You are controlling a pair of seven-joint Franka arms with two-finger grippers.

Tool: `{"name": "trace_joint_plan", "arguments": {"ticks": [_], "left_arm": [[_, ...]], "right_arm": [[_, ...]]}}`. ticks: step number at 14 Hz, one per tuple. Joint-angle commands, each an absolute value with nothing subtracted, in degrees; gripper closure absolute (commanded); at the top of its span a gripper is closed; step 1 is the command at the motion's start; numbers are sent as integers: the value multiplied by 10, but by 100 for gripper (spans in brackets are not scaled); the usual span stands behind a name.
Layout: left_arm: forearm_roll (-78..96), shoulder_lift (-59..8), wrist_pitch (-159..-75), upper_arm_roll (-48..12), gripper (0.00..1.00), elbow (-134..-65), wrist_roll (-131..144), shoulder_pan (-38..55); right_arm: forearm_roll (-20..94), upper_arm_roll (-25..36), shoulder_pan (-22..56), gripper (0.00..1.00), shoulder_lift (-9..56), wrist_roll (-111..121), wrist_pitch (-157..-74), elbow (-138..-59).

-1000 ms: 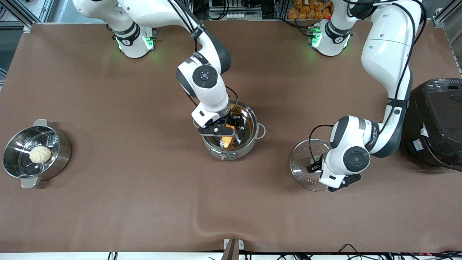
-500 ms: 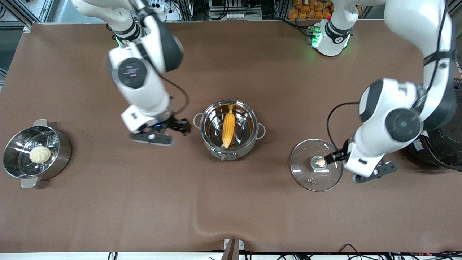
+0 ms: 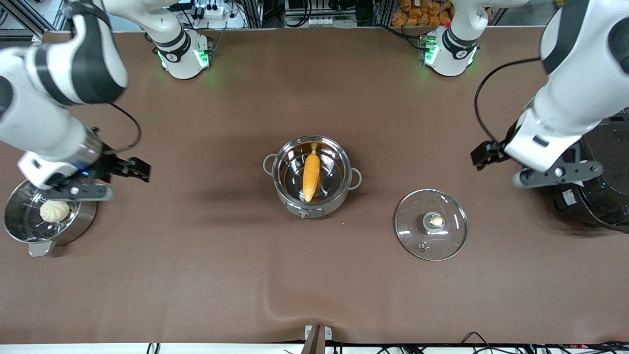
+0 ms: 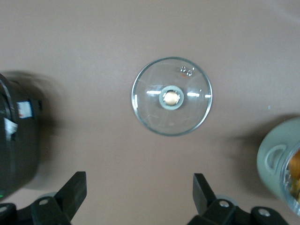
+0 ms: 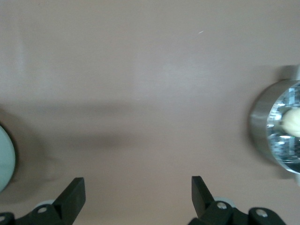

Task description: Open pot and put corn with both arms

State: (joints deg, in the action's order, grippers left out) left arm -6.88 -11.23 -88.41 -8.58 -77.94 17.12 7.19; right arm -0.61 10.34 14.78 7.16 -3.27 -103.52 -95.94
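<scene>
The grey steel pot (image 3: 339, 196) stands open in the middle of the table. The yellow-orange corn (image 3: 310, 175) lies in it, pointed tip toward the front camera. Its glass lid (image 3: 431, 224) with the copper knob lies flat on the table beside the pot, toward the left arm's end; it also shows in the left wrist view (image 4: 171, 96). My right gripper (image 3: 73, 191) is open and empty, high over the bare table between the two pots. My left gripper (image 3: 557, 173) is open and empty, high over the table beside the black cooker. Both wrist views show wide open jaws, the left (image 4: 139, 187) and the right (image 5: 138, 187).
A shiny steamer pot (image 3: 83, 216) with a white bun (image 3: 54, 210) stands at the right arm's end. The large black cooker (image 3: 602, 196) stands at the left arm's end. Bare brown table lies between the pots and the front edge.
The right gripper let go of the corn in the pot and rose away toward the steamer. The left gripper left the lid's knob and rose toward the cooker.
</scene>
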Motion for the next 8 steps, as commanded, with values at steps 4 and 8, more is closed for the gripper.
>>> {"name": "trace_joint_plan", "arguments": {"ticks": [4, 8], "left_arm": [[5, -57, -854, -52, 0, -797, 8, 24], [4, 12, -784, -47, 0, -826, -20, 31]], "right_arm": [[-18, 91, 70, 0, -18, 51, -978, -984], [-15, 91, 45, 0, -19, 69, -935, -952]]}}
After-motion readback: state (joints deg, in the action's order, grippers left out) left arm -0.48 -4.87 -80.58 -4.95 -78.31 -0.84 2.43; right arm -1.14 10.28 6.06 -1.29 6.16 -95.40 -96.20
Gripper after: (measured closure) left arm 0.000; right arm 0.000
